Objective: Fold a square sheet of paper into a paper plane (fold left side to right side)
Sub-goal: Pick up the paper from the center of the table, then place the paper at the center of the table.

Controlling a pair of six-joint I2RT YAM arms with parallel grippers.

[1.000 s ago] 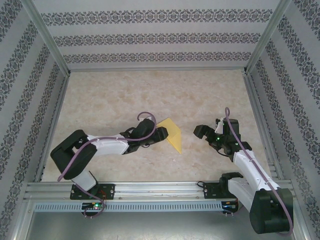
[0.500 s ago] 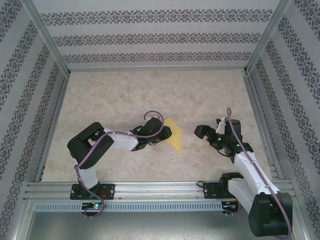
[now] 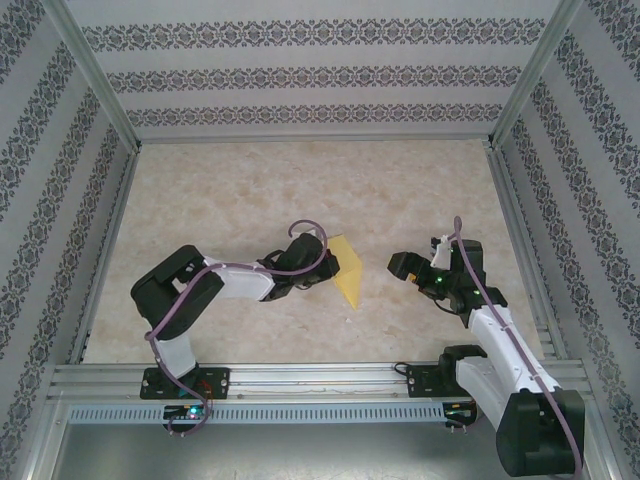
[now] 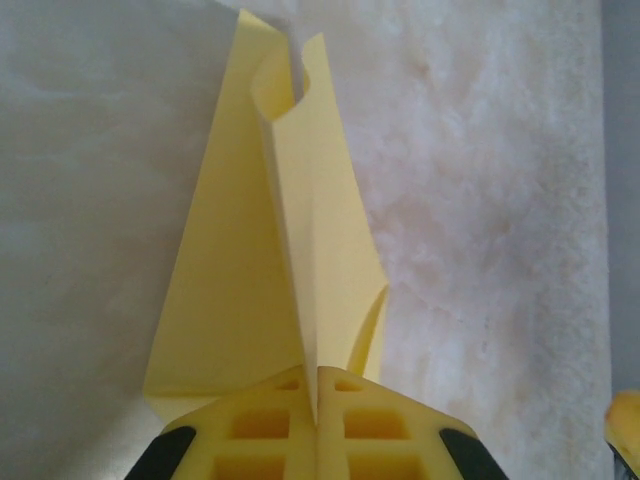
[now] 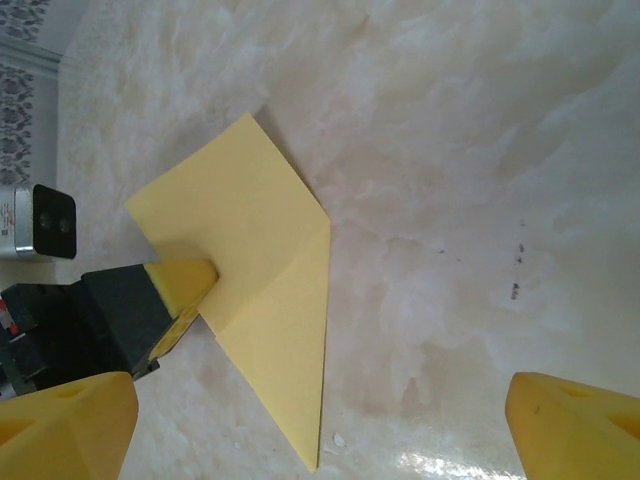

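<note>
Top external: folded yellow paper (image 3: pixel 347 268) lies on the table (image 3: pixel 250 190), its left edge in the left gripper (image 3: pixel 322 270). The right gripper (image 3: pixel 418 258) sits well right of the left gripper, jaws wide, nothing between them. Left wrist: left gripper clamped tight on a raised flap (pads meeting on the sheet). Right wrist: the paper's pointed, creased shape lies flat beside the left gripper.
</note>
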